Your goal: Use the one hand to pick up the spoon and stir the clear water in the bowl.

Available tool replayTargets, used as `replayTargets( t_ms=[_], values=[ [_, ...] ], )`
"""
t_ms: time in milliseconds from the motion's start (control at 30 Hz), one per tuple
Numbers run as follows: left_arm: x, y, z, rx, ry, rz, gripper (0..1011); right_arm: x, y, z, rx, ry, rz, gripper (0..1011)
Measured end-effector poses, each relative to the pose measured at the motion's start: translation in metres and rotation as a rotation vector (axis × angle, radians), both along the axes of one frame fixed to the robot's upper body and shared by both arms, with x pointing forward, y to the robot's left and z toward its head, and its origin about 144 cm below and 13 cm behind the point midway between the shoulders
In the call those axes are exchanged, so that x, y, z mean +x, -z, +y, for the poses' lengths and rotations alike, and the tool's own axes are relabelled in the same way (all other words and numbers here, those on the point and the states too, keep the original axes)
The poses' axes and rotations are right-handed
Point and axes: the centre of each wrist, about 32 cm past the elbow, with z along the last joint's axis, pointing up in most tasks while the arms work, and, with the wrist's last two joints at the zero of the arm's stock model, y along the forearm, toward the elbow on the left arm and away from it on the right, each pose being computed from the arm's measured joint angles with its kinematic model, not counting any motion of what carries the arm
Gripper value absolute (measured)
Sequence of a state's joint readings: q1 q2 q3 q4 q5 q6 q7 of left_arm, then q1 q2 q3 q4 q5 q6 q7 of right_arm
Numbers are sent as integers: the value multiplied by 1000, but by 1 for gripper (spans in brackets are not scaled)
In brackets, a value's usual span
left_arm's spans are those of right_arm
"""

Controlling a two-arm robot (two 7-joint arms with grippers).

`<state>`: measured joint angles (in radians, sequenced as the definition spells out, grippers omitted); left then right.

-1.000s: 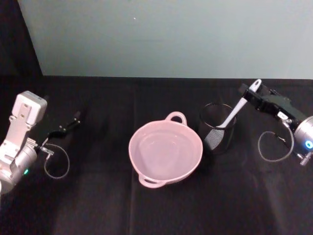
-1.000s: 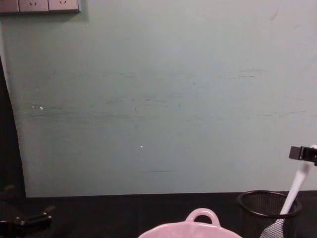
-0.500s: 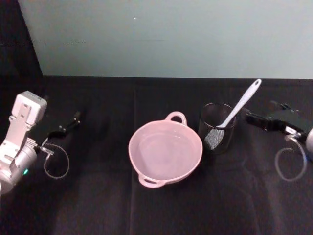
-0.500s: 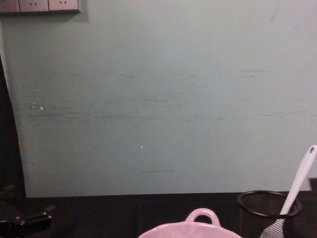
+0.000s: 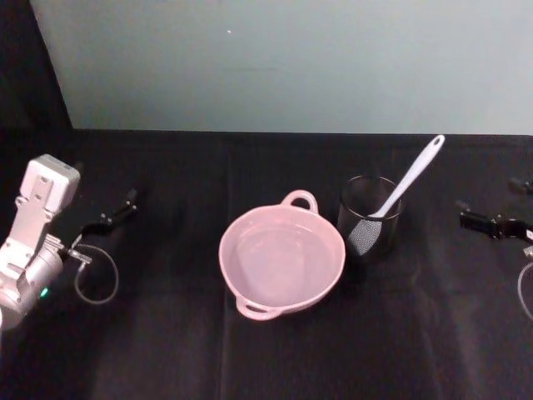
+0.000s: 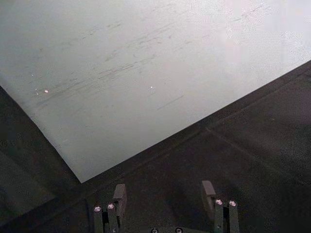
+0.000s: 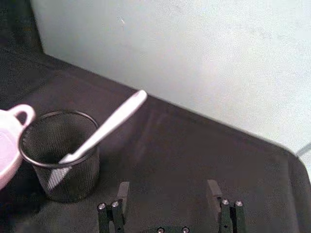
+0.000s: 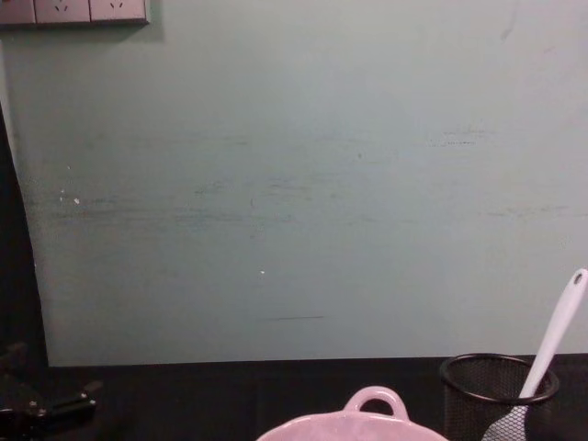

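The spoon (image 5: 405, 182) stands in the black wire-mesh cup (image 5: 370, 218), with its flat head down inside the mesh and its long white handle leaning up and away toward the right side, so the end with the hole points to the pale green wall (image 5: 291, 58). The cup is just beside the pink bowl (image 5: 281, 257), on the bowl's right, and the two are very near or touching; I cannot tell which. The bowl sits near the middle of the black counter (image 5: 166, 350), with one loop handle toward the wall and one toward the robot, and clear water lies inside it. The right pincer (image 5: 487, 222) is at the far right edge of the head view, well apart from the cup and the spoon, low over the counter, pointing toward the cup. In the right wrist view its two fingers (image 7: 123, 192) are spread, with nothing between them, and the cup and the spoon are seen ahead of them. The left pincer (image 5: 112, 214) is at the left side of the counter, well apart from the bowl, and in the left wrist view its fingers (image 6: 119, 194) are also spread and hold nothing.
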<state>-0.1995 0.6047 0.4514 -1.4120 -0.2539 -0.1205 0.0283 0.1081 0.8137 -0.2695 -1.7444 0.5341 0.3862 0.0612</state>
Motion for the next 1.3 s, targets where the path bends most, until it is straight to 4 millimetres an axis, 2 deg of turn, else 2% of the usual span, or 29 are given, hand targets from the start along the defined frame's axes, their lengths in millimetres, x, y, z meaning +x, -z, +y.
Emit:
replayTargets(
  t_ms=[133, 233, 500, 700, 1300],
  values=[
    [0, 0, 0, 0, 0, 0, 1011, 4, 15, -6, 12, -60, -67, 1003],
    [0, 0, 0, 0, 0, 0, 1011, 6, 34, -14, 60, -112, -123, 1002],
    [0, 0, 0, 0, 0, 0, 1011, 7, 62, -24, 124, -132, -157, 1002],
    [0, 0, 0, 0, 0, 0, 1011, 7, 70, -26, 120, -127, -156, 1002],
    [0, 0, 0, 0, 0, 0, 1011, 7, 69, -26, 121, -128, -156, 1003]
  ],
)
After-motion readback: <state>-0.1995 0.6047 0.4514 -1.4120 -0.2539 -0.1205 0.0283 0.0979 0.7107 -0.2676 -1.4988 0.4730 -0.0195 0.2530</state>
